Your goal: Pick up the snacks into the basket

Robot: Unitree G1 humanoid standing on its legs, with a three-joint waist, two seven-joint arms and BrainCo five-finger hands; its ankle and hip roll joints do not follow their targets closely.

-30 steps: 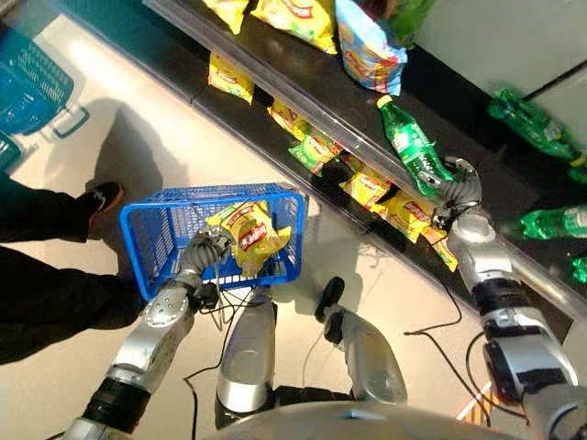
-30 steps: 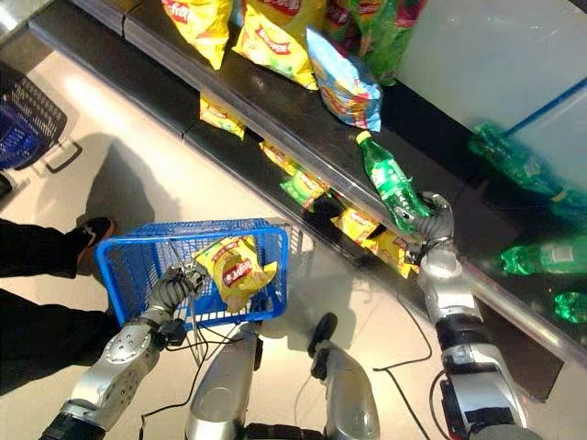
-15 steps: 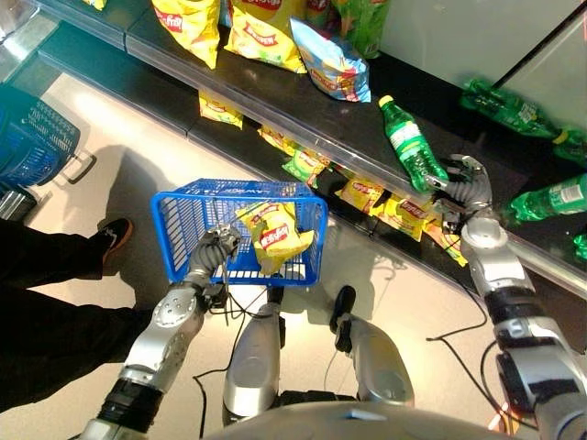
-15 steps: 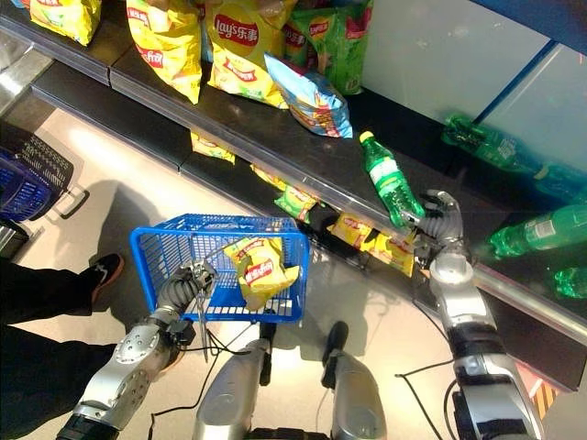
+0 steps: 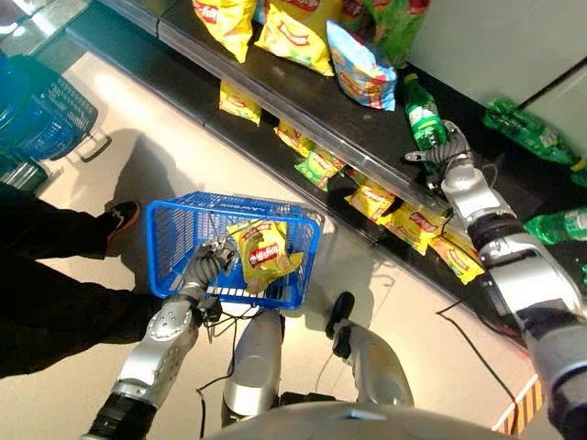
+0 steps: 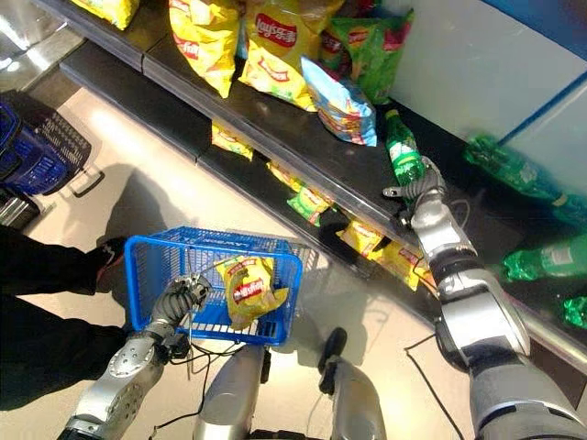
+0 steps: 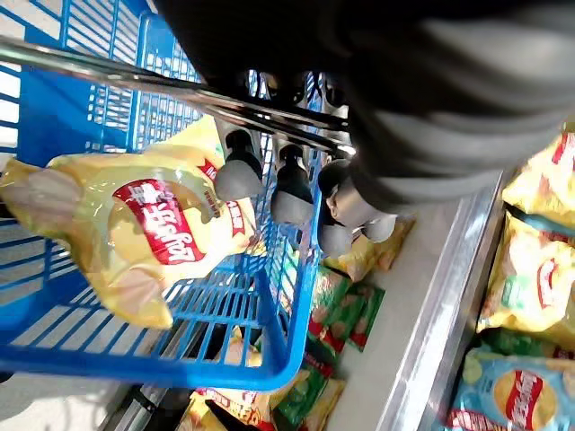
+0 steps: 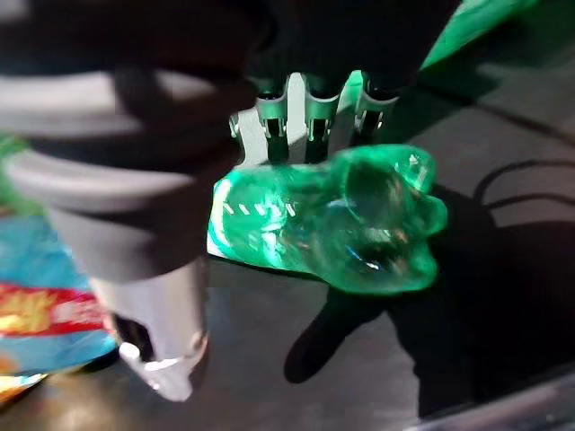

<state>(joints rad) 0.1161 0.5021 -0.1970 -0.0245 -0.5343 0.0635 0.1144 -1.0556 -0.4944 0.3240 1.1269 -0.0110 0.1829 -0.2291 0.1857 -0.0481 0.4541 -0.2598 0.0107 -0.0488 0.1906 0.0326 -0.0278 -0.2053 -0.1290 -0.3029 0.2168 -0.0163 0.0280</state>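
The green bottle [image 6: 402, 156] lies on the shelf [image 6: 303, 137] at one o'clock of the basket [image 6: 213, 284]. The right hand [image 6: 417, 191] has just reached it, fingers spread over its base, not gripping. The left hand [image 6: 180, 298] stays curled on the basket's handle, chips [image 6: 246, 286] inside.

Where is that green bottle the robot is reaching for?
The green bottle lies on the dark shelf, just right of the blue snack bag, with the right hand at its base.

Green bottle [image 5: 423, 115] lies on dark shelf [image 5: 303, 92]; a person's shoe [image 5: 121, 215] on floor.
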